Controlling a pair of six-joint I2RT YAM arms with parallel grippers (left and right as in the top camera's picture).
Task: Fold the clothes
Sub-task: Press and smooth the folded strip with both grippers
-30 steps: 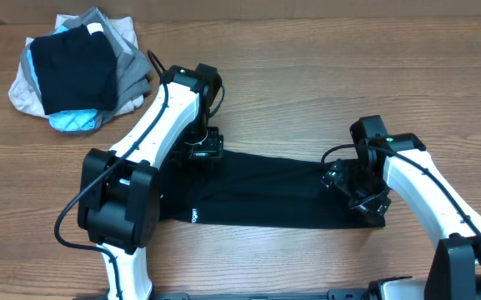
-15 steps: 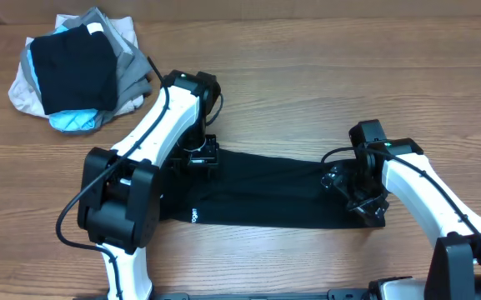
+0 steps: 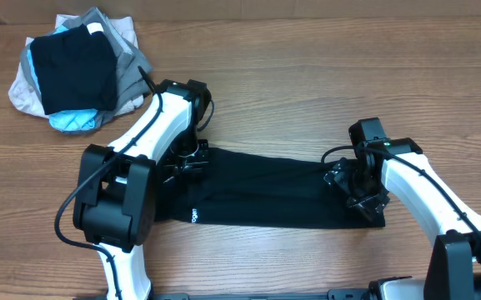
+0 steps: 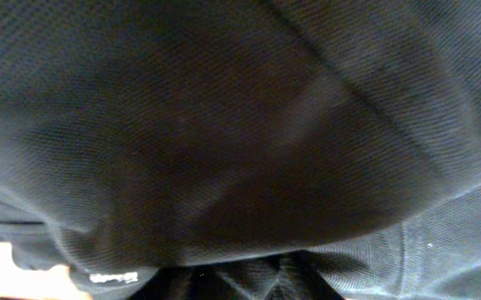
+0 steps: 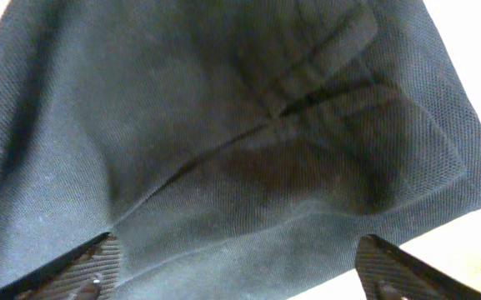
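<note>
Even overhead light; dim, soft close-ups

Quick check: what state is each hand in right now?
Left hand: down on the shirt; open or closed cannot be told.
Right hand: open, spread wide over the shirt's end, nothing gripped.

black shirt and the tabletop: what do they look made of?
Black shirt: soft knit fabric with a matte finish. The right wrist view shows a fine pique-like weave, and the cloth creases and bunches loosely. The fibre cannot be told from the look.
Table: wood or wood-look laminate, with a low sheen. Brown grain streaks run lengthwise. The pictures cannot tell real wood from printed grain.
</note>
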